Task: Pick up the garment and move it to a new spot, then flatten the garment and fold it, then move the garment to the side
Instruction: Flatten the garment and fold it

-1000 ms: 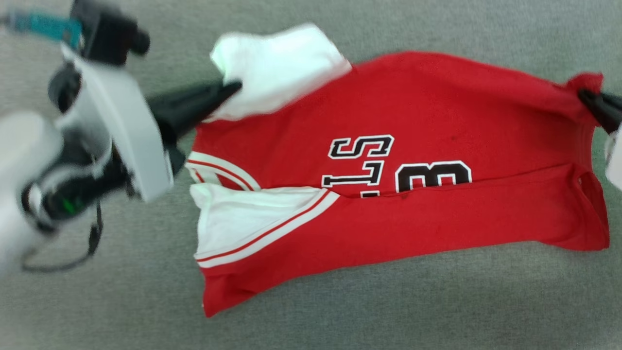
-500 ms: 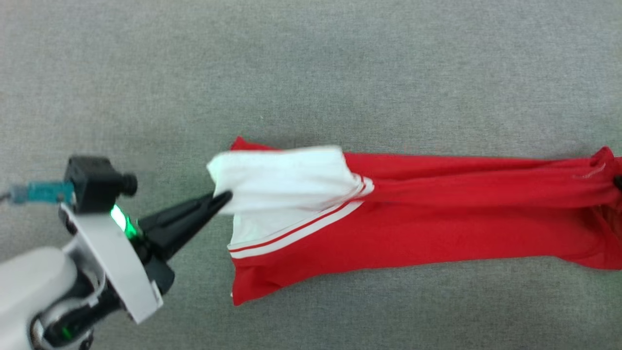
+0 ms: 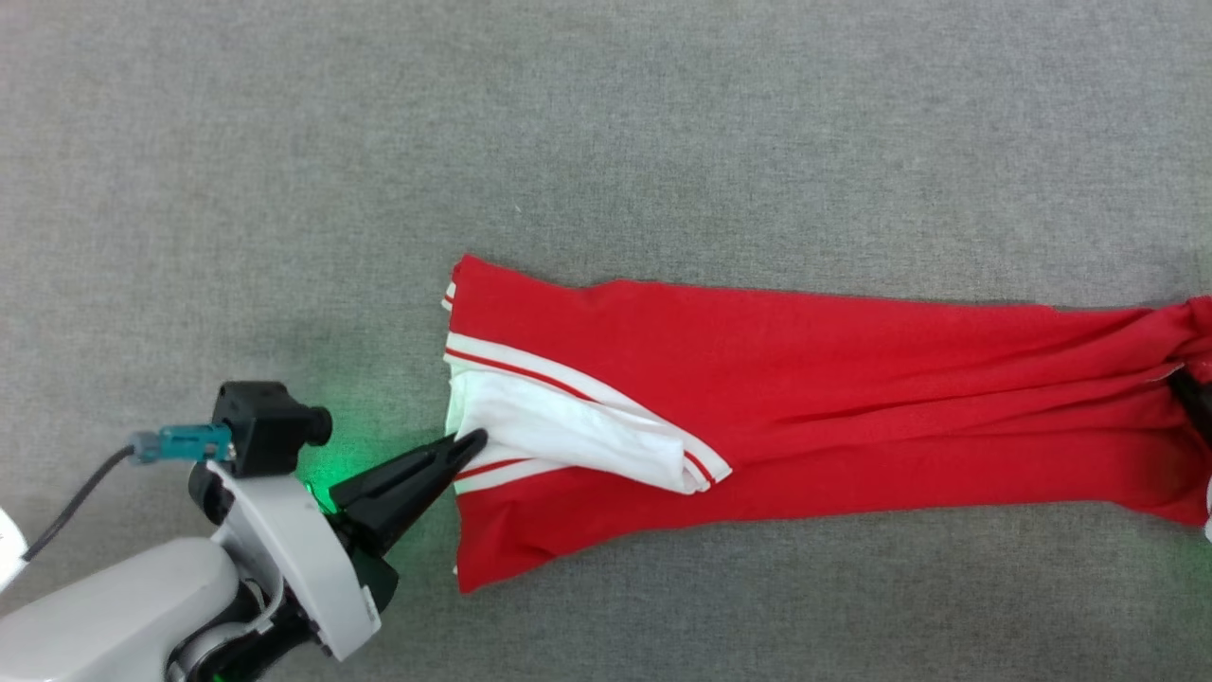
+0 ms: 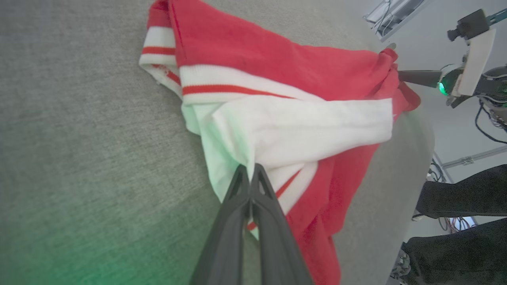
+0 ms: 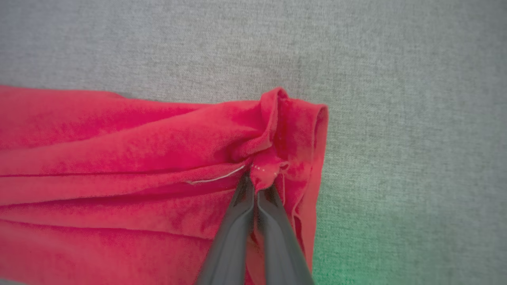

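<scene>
Lying on the grey surface [image 3: 284, 142] as a long narrow band, the garment [image 3: 805, 379] is held taut between both grippers (red side up, striped trim [image 3: 530, 365] showing at the collar end). The left gripper [image 4: 250, 169] is clamped on the edge of the white sleeve [image 4: 301, 130], fingers pressed together and low over the surface. The right gripper [image 5: 255, 180] is pinched tight on a bunched red hem corner [image 5: 273, 162] at the opposite end, with creases gathered toward it.
</scene>
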